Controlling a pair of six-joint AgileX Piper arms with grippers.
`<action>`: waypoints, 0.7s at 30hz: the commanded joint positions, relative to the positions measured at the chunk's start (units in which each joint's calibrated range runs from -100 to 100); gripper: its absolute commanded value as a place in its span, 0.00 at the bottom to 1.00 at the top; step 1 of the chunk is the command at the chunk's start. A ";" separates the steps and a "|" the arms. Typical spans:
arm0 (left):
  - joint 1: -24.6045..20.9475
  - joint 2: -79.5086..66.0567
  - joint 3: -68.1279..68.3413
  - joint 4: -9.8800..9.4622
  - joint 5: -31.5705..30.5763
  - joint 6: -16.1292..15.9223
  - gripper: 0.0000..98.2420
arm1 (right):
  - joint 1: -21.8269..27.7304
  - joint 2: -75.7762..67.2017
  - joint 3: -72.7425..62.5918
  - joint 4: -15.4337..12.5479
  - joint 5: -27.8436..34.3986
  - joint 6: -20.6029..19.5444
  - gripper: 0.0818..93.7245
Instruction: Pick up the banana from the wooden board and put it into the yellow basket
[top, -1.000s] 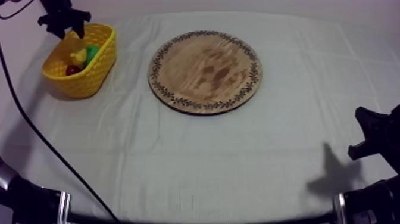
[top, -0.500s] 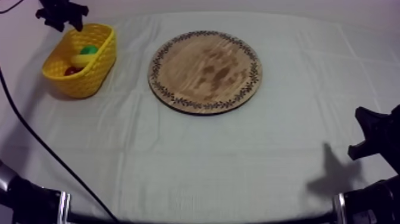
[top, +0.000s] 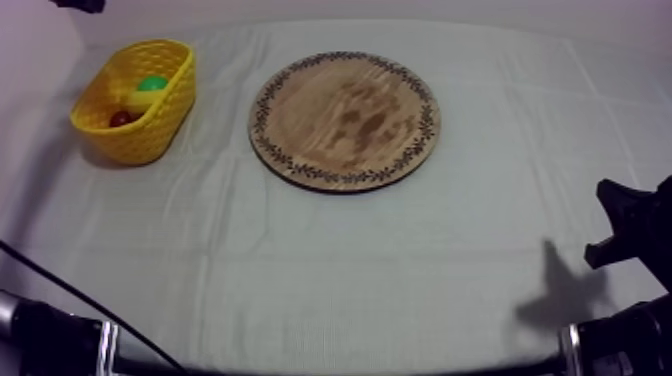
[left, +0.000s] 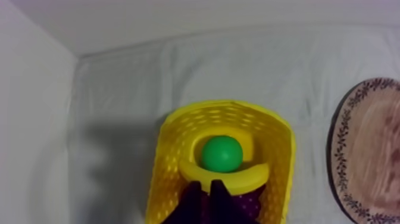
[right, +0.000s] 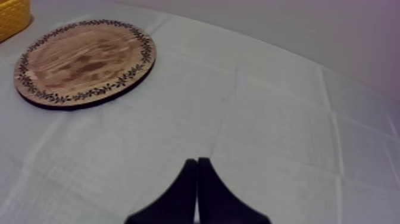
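Banana (left: 247, 179) lies in basket (left: 166, 161), curled round a green fruit (left: 221, 153), with small red fruit (top: 122, 118) beside them. Board (top: 345, 120) is mid-table, apart from basket. Left hand (left: 206, 189) is over basket, fingers clenched together on nothing. Right hand (right: 197, 167) is low over table (right: 280, 119), clenched too, nothing in it.

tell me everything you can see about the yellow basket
The yellow basket is an oval, plastic-looking tub with woven, perforated walls and a thick rim. It stands upright at the far left of the cloth, apart from the wooden board. Inside lie a banana, a green round fruit and a small red fruit.
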 joint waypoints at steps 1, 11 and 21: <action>-0.08 -6.92 2.44 0.04 -0.64 0.43 0.01 | 0.00 0.00 -0.03 0.00 -0.01 -0.02 0.00; -0.77 -32.34 21.62 -0.25 -8.47 2.58 0.00 | 0.00 0.00 -0.03 0.00 -0.01 -0.02 0.00; 0.06 -60.63 50.28 -0.37 -14.53 5.07 0.00 | 0.00 0.00 -0.03 0.00 -0.01 -0.02 0.00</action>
